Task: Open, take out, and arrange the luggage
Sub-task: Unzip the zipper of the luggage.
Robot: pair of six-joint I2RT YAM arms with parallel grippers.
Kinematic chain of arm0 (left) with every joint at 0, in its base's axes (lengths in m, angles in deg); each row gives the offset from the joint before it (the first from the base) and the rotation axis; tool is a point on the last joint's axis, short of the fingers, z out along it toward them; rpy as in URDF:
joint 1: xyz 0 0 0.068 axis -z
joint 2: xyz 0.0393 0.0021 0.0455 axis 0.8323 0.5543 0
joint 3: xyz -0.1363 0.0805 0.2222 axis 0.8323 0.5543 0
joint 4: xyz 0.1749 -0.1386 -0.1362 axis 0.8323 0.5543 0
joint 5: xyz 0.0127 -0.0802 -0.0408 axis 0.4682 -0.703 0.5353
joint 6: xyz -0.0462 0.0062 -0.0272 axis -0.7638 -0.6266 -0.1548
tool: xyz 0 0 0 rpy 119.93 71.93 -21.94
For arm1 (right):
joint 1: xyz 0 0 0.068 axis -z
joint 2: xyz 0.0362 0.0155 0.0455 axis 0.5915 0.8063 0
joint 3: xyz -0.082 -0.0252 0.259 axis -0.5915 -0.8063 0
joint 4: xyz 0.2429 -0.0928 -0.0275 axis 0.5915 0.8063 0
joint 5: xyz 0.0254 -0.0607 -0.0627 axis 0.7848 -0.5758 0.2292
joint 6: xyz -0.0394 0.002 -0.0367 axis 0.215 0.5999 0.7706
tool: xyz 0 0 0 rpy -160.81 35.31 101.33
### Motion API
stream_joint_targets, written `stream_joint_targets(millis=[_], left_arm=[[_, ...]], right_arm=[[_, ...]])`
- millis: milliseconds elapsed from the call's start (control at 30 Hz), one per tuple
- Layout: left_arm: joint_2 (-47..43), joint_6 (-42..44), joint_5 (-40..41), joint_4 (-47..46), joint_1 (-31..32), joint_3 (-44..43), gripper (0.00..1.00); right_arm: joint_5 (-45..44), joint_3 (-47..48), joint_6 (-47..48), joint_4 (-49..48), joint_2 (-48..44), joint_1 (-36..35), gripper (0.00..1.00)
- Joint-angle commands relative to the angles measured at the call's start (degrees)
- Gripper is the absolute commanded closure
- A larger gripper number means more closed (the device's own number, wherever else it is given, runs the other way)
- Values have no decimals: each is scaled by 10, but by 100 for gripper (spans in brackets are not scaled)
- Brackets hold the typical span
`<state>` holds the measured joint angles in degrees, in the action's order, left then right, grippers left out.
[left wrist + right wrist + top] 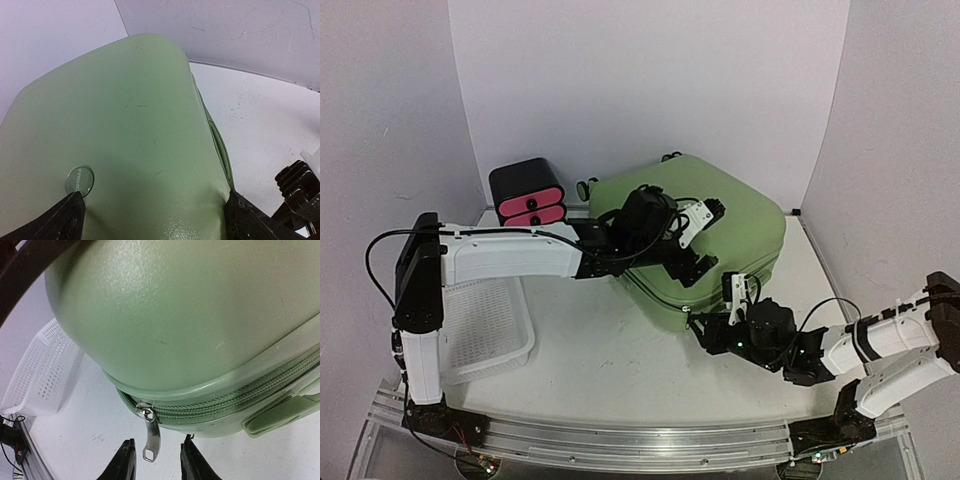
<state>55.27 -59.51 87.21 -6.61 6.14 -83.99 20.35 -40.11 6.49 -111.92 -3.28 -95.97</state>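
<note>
The light-green luggage (730,215) lies flat and closed at the back middle of the table. My left gripper (692,266) is open, its fingers spread wide and resting on the lid (135,125) near its front edge, beside a round clear badge (80,180). My right gripper (706,328) is open and low at the suitcase's near corner. In the right wrist view the metal zipper pull (151,432) hangs from the zipper seam (215,407) between my right fingertips (126,460), which do not touch it. The right gripper (157,462) holds nothing.
A white perforated basket (485,325) sits at the front left and shows in the right wrist view (42,370). A black drawer box with pink fronts (528,192) stands at the back left. A green side handle (280,415) sits under the seam.
</note>
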Motion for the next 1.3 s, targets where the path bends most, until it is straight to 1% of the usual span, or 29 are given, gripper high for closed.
stream_joint_targets(millis=[0,200,333,433,467,500,533,567,767,867,933,1033,1167,1267], left_arm=[[4,53,55,18,14,-15,1],[-2,46,72,39,14,-15,1],[-4,36,78,50,14,-10,1],[-6,26,74,53,14,-6,1],[-7,23,75,54,14,-5,1],[-6,23,76,55,14,-5,1],[-5,23,79,57,14,-6,1],[-5,25,82,59,14,-7,1],[-2,38,117,88,15,-19,1],[-8,48,123,94,14,-16,1],[-9,57,124,100,14,-15,2],[-4,74,146,109,16,-15,3],[5,100,189,113,17,-7,3],[1,106,204,114,17,0,3]], right_arm=[[21,0,-36,-69,17,-1,69],[23,3,-57,-109,51,-1,70],[3,2,-67,-124,62,0,73],[14,6,-69,-144,73,4,75],[20,8,-69,-150,77,5,78],[22,11,-70,-153,80,5,83],[22,13,-71,-154,83,6,92],[22,14,-73,-154,83,6,99],[12,-8,-77,-148,53,10,100],[-9,-10,-72,-96,21,18,100],[-25,3,-64,-21,-1,28,100],[-45,16,-44,54,-27,47,100],[-53,23,-8,115,-62,88,100],[-46,34,21,143,-64,123,100]])
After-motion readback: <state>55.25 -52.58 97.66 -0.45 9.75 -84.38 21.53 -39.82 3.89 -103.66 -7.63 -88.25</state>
